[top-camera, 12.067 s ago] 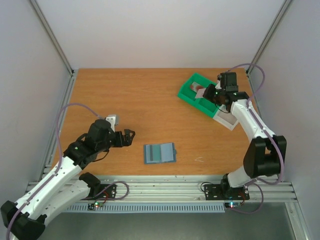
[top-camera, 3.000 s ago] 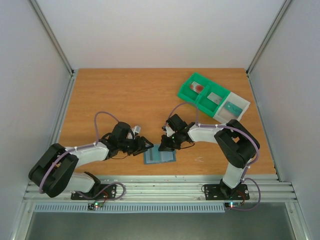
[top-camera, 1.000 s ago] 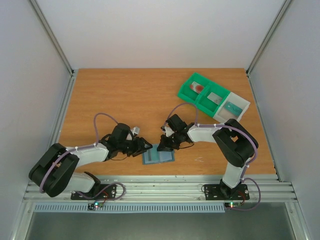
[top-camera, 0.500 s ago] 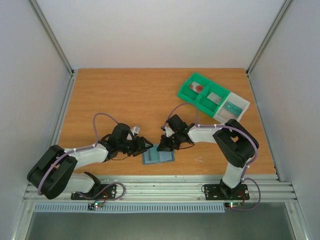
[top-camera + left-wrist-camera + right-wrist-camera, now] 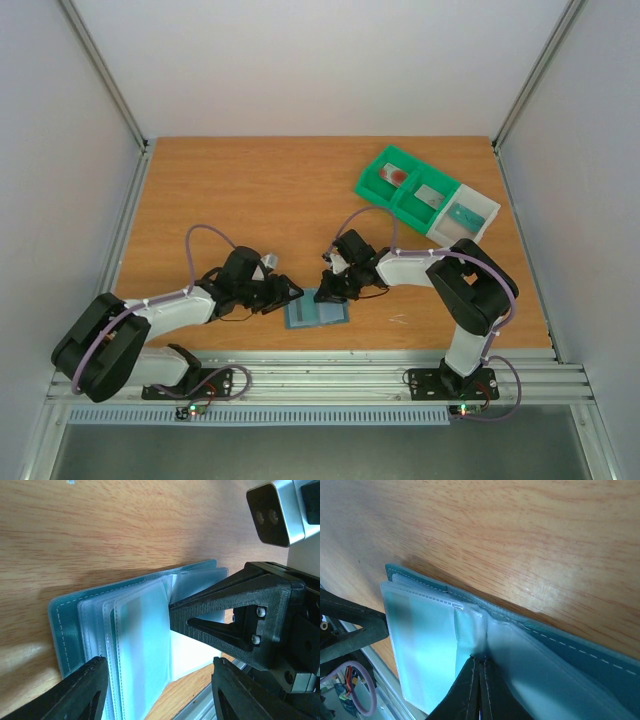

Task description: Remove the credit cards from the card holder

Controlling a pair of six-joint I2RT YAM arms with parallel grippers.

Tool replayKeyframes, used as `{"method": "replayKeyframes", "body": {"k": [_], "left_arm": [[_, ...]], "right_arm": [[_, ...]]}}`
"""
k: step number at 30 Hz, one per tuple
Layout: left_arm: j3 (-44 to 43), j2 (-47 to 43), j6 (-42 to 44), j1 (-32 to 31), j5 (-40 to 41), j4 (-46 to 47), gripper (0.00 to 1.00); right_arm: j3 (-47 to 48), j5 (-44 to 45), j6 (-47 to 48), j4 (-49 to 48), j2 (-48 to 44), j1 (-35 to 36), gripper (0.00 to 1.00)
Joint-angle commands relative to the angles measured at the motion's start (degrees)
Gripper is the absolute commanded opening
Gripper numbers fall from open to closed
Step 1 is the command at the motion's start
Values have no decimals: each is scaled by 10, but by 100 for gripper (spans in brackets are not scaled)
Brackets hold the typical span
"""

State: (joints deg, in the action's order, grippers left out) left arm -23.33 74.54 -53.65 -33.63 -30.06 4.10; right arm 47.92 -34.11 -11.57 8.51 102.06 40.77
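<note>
**Top view.** My left arm lies low, its forearm running toward 3 o'clock. My left hand (image 5: 288,293) points the same way, with its fingers (image 5: 85,690) spread well apart. My right arm folds at the elbow and reaches back toward 9 o'clock. My right hand (image 5: 328,290) is tilted down with its tips pinched together, facing the left hand and near it.

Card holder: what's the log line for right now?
card holder: lying open on table | right fingers: shut, tips on its clear sleeves | left fingers: open at its edge
</note>
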Motion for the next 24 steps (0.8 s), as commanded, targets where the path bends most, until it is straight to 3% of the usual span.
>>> {"method": "replayKeyframes", "body": {"k": [1, 9, 12, 24], "left_arm": [[-5, 4, 5, -3, -3, 26, 58], [5, 37, -11, -3, -29, 89, 57], [2, 45, -15, -4, -40, 98, 51], [-17, 49, -16, -7, -33, 63, 43]], "right_arm": [[-19, 44, -6, 25, 17, 5, 1], [-27, 40, -15, 8, 4, 5, 1], [-34, 45, -15, 3, -1, 5, 1], [-39, 48, -17, -10, -1, 4, 1]]}}
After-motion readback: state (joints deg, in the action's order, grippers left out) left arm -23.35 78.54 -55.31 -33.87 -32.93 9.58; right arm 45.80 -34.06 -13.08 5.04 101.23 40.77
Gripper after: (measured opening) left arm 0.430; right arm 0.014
